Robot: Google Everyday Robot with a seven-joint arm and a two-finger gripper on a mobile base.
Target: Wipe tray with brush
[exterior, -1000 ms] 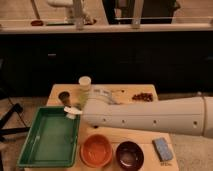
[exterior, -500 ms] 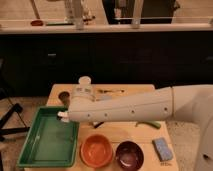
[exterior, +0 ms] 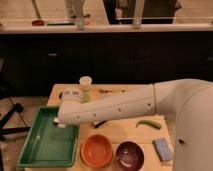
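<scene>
Reaching further left than a second ago, your white arm now carries its wrist above the large green plastic tray (exterior: 45,150), no longer beside its right rim. Two-finger gripper (exterior: 62,121): over the tray's far right corner, pinched fully closed; you cannot tell whether it has hold of anything. Slim white brush (exterior: 60,125): only a pale tip shows under the wrist, over the tray. Tray floor shows green. Round orange bowl (exterior: 96,150) and dark maroon bowl (exterior: 129,155) sit just right of the tray, unmoved; contents unclear.
</scene>
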